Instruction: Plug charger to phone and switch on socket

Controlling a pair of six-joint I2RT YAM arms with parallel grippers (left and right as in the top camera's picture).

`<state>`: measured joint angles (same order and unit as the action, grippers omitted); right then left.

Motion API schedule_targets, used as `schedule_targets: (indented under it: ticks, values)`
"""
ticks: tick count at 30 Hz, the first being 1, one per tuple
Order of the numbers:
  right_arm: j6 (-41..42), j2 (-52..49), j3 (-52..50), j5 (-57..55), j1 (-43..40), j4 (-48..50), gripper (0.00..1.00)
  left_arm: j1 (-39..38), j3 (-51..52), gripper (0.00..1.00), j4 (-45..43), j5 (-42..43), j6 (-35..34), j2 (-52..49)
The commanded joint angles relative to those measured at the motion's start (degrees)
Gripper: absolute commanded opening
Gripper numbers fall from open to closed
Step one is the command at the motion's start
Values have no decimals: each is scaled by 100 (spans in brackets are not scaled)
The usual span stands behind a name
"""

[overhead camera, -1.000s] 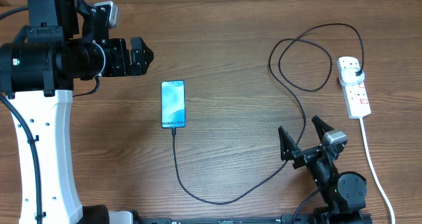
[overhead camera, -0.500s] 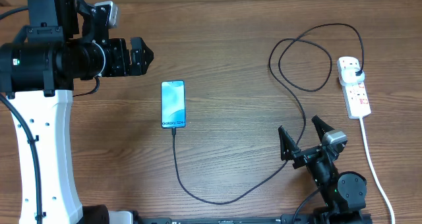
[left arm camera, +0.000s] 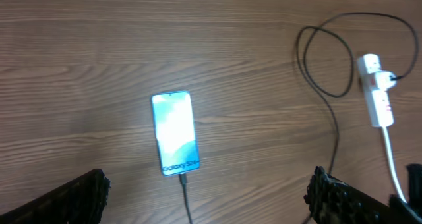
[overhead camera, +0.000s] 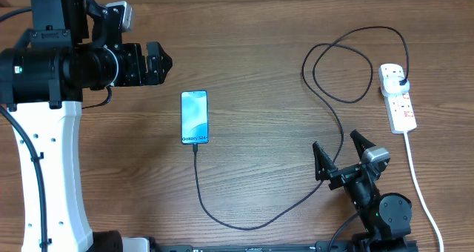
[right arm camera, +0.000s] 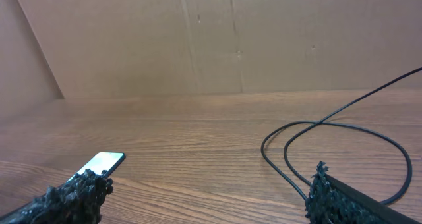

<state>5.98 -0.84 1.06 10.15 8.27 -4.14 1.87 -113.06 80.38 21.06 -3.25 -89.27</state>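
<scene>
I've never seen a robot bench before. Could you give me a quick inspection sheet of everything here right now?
Surface: brown wood-grain table.
Job's things: phone lies flat, screen lit; charger meets its bottom edge and its plug sits in the socket; switch position too small to tell.
Clutter: nothing seen.
Grippers: left gripper open and empty, up-left of the phone; right gripper open and empty, beside the charger.
Cables: charger loops once near the socket; thick white cord trails toward the near edge.
Surroundings: plain brown board wall.
</scene>
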Motion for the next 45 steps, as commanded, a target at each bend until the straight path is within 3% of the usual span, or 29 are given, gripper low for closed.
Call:
schedule_targets:
  ticks: [1,7,13,23,31,37,45]
  values:
    - [13,68,-61,2,-31,28,100,2,90,100,-28,-481,-15,350]
    - [13,68,-61,2,-31,28,100,2,1241,99,-957,-549,59,1185]
    - [13,68,-61,2,-31,28,100,2,2955,100,-2326,-492,636,2330]
    - [13,68,-61,2,-31,28,100,4,6052,100,-5084,-492,1753,4328]
    - [13,68,-61,2,-31,28,100,4,7949,99,-7023,-514,2092,5431]
    - [13,68,-61,2,-31,28,100,4,9042,100,-7807,-516,2304,6100]
    - [13,68,-61,2,-31,28,100,-2,10004,100,-7930,-621,2728,7018]
